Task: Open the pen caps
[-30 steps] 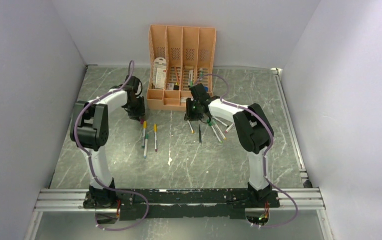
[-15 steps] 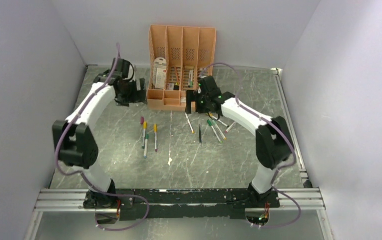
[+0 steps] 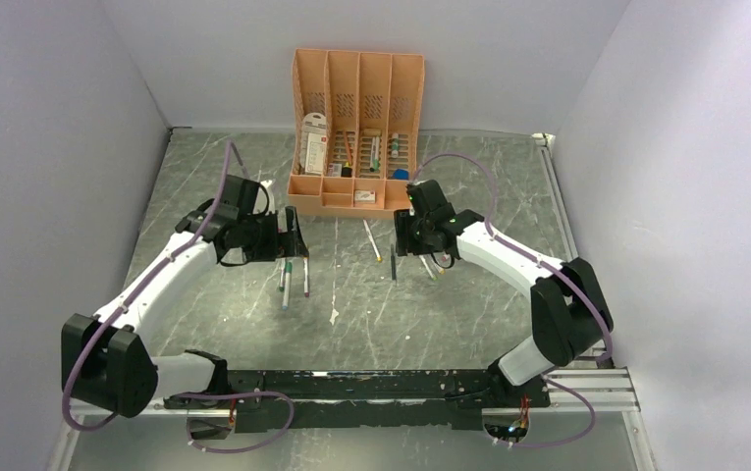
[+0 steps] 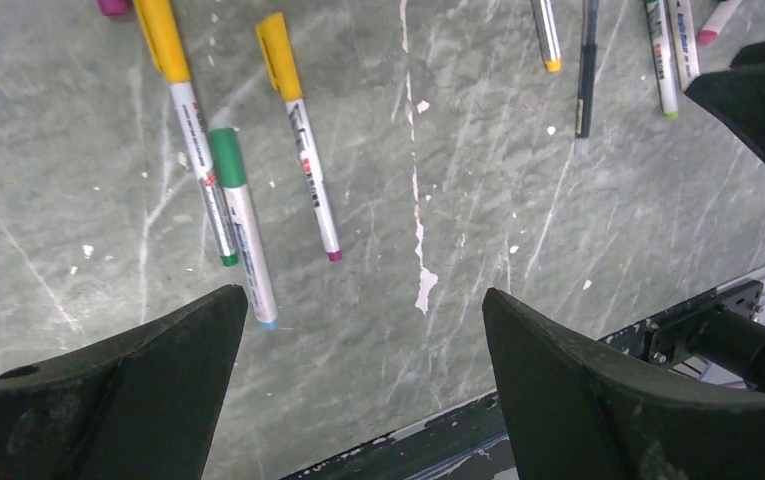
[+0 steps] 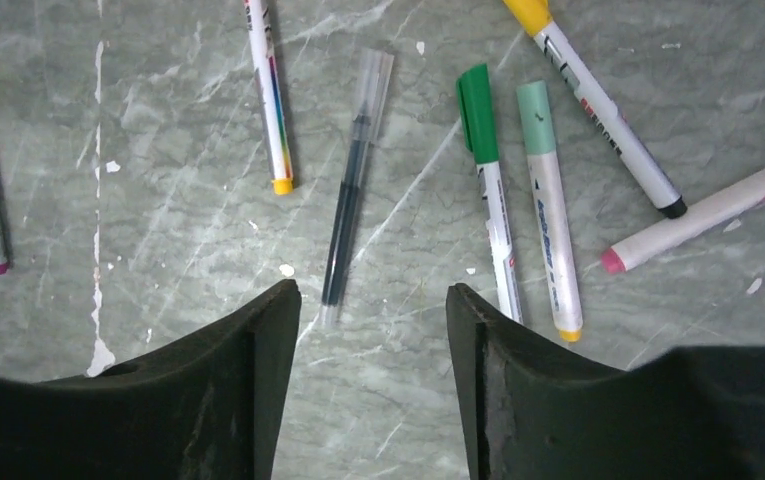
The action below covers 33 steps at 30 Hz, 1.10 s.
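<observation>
So the left gripper (image 4: 363, 300) is released, spread wide, nothing in it. The right gripper (image 5: 373, 300) is half spread, empty too. The pens (image 4: 248, 240) lie on the surface (image 4: 478, 180), caps (image 4: 276, 50) on.

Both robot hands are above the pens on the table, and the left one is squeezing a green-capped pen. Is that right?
Not quite. The left gripper squeezes nothing: its jaws stand wide open, and the green-capped pen below it lies free on the table. The left wrist view shows this. The right gripper is above pens too.
</observation>
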Motion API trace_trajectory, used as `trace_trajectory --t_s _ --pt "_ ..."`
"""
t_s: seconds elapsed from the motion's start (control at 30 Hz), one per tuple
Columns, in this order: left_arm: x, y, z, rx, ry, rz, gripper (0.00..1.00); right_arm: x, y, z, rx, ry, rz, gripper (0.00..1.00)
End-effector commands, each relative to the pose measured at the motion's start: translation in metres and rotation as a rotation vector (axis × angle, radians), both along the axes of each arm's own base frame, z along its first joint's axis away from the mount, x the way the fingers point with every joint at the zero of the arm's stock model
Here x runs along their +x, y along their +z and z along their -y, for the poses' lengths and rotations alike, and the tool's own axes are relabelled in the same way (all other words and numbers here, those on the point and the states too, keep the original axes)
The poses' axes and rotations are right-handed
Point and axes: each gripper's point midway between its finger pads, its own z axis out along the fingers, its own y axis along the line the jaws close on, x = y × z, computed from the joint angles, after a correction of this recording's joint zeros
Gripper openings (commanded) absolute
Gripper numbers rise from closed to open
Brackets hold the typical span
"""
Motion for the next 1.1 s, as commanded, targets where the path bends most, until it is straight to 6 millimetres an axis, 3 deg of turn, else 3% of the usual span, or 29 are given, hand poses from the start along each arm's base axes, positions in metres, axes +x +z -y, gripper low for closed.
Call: trace_trajectory --t_s 0.0,0.23,0.63,1.07 --pt "0.001 0.014 0.019 -0.089 -0.003 0.073 1.0 0.007 -0.015 -0.004 -0.004 -0.007 -0.008 0.54" --pt "-0.003 0.009 0.025 -0.094 -0.017 0.072 1.0 0.014 -0.041 -0.012 -0.044 -0.012 -0.044 0.52" --pt "-0.002 0.006 0.03 -0.11 -0.029 0.077 1.0 0.011 -0.059 -0.024 -0.1 -0.01 -0.056 0.46" --pt "0.0 0.002 0.036 -0.14 -0.021 0.048 1.0 -0.007 -0.082 -0.021 -0.181 -0.018 -0.097 0.4"
